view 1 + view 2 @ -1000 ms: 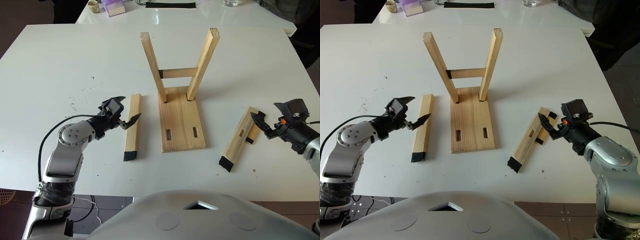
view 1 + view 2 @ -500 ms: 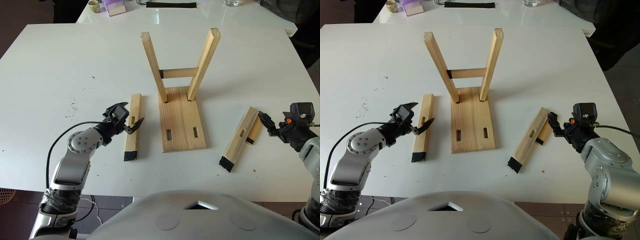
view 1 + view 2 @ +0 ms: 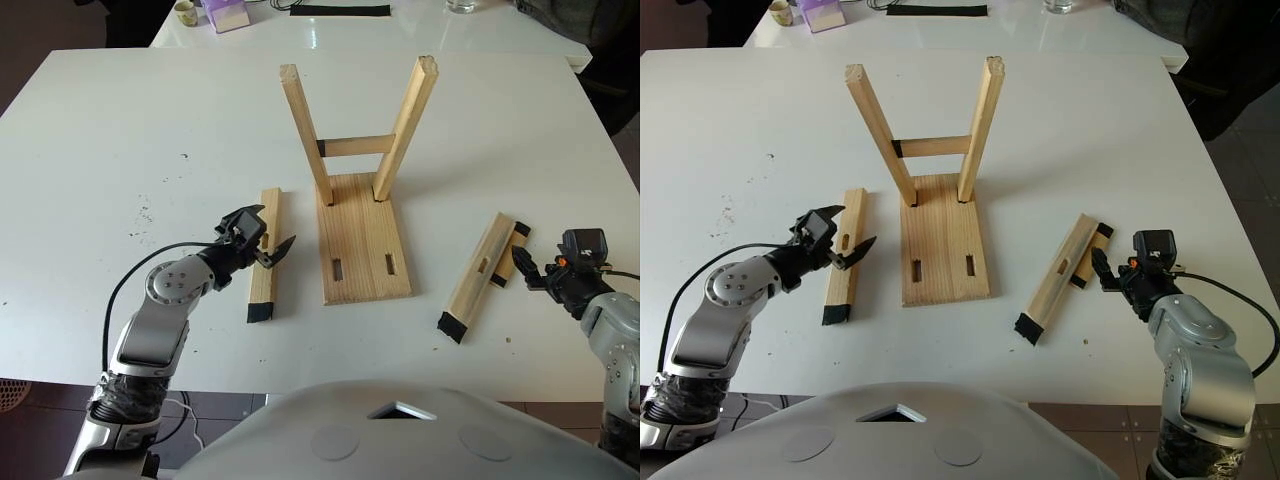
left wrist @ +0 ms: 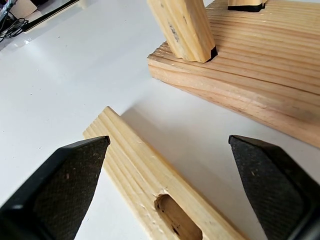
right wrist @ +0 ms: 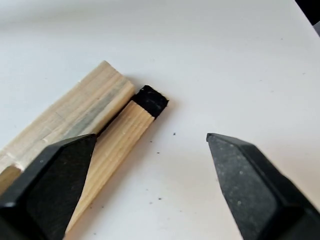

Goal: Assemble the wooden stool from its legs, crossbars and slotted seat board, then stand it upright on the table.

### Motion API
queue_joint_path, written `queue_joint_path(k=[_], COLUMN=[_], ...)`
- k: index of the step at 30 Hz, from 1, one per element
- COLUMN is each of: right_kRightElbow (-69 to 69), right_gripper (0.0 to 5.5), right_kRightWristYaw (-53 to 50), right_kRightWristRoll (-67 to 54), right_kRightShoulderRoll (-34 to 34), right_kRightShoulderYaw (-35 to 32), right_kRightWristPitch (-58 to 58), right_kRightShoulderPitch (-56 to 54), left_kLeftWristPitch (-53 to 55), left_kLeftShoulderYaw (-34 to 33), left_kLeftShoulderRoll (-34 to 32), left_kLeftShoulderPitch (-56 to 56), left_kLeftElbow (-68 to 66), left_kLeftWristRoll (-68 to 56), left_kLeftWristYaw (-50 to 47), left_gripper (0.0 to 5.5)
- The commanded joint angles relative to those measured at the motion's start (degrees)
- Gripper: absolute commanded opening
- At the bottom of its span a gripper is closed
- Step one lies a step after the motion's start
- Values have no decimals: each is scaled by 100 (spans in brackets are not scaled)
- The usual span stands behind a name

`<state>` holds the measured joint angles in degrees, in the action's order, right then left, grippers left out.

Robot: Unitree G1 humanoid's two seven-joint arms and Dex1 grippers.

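The slotted seat board (image 3: 364,238) lies flat at the table's middle. Two legs stand in its far slots, joined by a crossbar (image 3: 357,146). A loose slotted leg (image 3: 265,252) lies to the left of the board. My left gripper (image 3: 274,230) hovers open just over that leg's far half, its fingers (image 4: 75,170) straddling the leg (image 4: 150,175). To the right of the board lie another leg (image 3: 480,275) and a short black-tipped crossbar (image 3: 508,262). My right gripper (image 3: 528,272) is open beside that crossbar's (image 5: 117,135) far end, holding nothing.
The white table (image 3: 120,140) has bare room to the far left and far right. A second table behind holds a small cup (image 3: 187,12), a purple box (image 3: 228,14) and a black strip (image 3: 340,10). The table's front edge runs close below both arms.
My left gripper has moved right, from beside the loose leg to over it. My right gripper has drawn back toward the front right, ending by the short crossbar's end.
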<state>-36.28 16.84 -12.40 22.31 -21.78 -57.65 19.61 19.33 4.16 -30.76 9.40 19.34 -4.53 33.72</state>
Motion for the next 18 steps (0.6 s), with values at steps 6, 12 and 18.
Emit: queue_joint_path(k=[6, 12, 18], right_kRightElbow=[103, 37, 20], right_gripper=[407, 407, 407], right_kRightWristYaw=[-110, -139, -93], right_kRightWristRoll=[23, 14, 65], right_kRightShoulderRoll=[-114, -203, -34], right_kRightShoulderYaw=[223, 662, 756], right_kRightWristPitch=[320, 318, 361], right_kRightShoulderPitch=[143, 166, 472], left_kLeftWristPitch=[46, 66, 125], left_kLeftShoulderYaw=[135, 230, 217], left_kLeftShoulderRoll=[72, 61, 25], left_kLeftShoulderPitch=[-93, -209, -161], left_kLeftElbow=[44, 11, 145], left_kLeftWristRoll=[65, 98, 42], left_kLeftWristYaw=[-66, -13, -21], left_gripper=[444, 444, 444])
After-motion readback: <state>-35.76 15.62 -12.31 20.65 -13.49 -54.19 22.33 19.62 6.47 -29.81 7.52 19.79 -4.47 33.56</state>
